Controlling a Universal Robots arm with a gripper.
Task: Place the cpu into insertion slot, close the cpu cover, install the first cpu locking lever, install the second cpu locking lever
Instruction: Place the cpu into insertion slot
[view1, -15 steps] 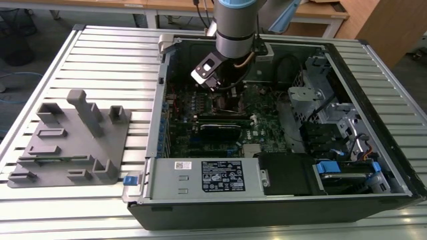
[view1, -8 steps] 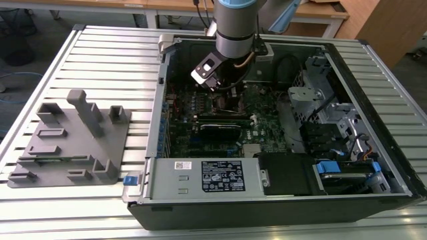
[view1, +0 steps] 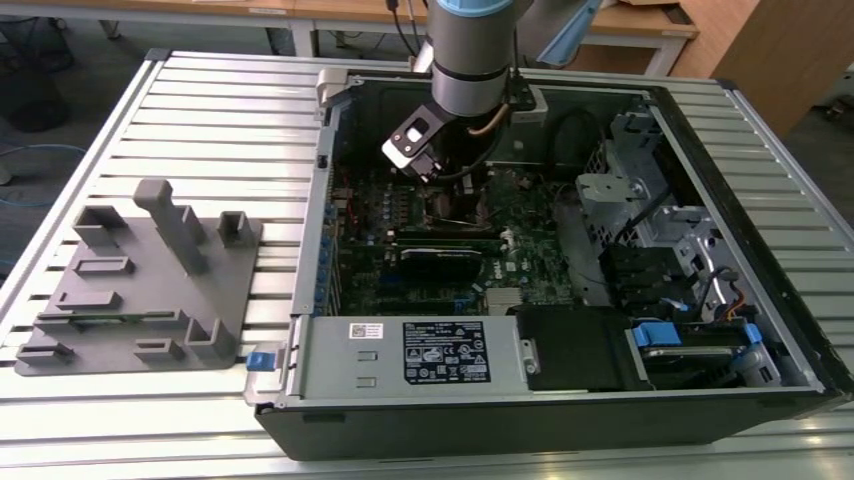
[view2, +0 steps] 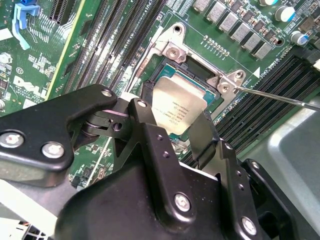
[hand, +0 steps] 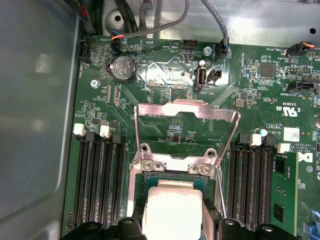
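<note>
End effector (view2: 172, 119) clamped on the cpu (view2: 179, 102) at the insertion slot (view2: 193, 71) (cpu cover (hand: 185, 106) raised)

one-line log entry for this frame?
gripper: shut on cpu | cpu: at slot, seating unclear | cover: open

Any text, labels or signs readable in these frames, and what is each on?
None can be quoted reliably.
Print on the white label of the metal box in the exterior view: too small to read.
Faint lines on the cpu top: too small to read.
White markings on the green circuit board: too small to read.
Print on the white sticker on that board: too small to read.
</note>
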